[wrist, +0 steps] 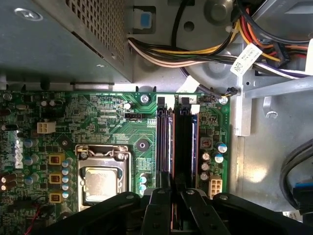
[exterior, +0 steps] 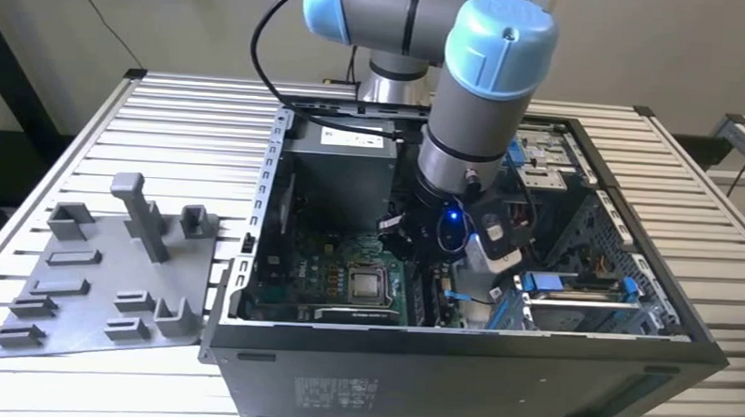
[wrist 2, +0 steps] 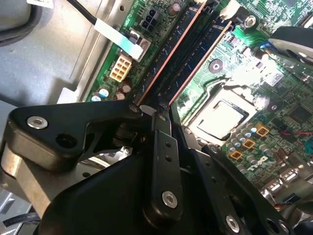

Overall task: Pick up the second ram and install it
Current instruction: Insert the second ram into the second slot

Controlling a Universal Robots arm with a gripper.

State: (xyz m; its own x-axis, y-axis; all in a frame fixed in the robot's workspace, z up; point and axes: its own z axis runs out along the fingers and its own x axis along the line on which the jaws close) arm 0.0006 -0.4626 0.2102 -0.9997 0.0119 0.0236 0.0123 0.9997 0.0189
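My gripper [exterior: 449, 268] reaches down into the open computer case [exterior: 670, 306], and its tips are hidden there in the exterior view. In both wrist views two dark memory sticks stand on edge side by side in the motherboard slots. The second ram [wrist: 169, 142] [wrist 2: 195, 68] is the stick nearer the processor socket, with a copper-coloured top edge. That edge runs in between the fingertips of my gripper [wrist: 172, 188] [wrist 2: 154, 110], which is shut on the stick's near end. The other stick [wrist: 185, 142] [wrist 2: 168, 56] stands right beside it.
The processor socket [wrist: 100, 178] lies beside the slots. The power supply box [wrist: 58, 39] and a bundle of cables [wrist: 195, 54] lie beyond the slots' far end. A grey fixture plate [exterior: 93, 291] with blocks lies at the exterior view's left on the slatted table.
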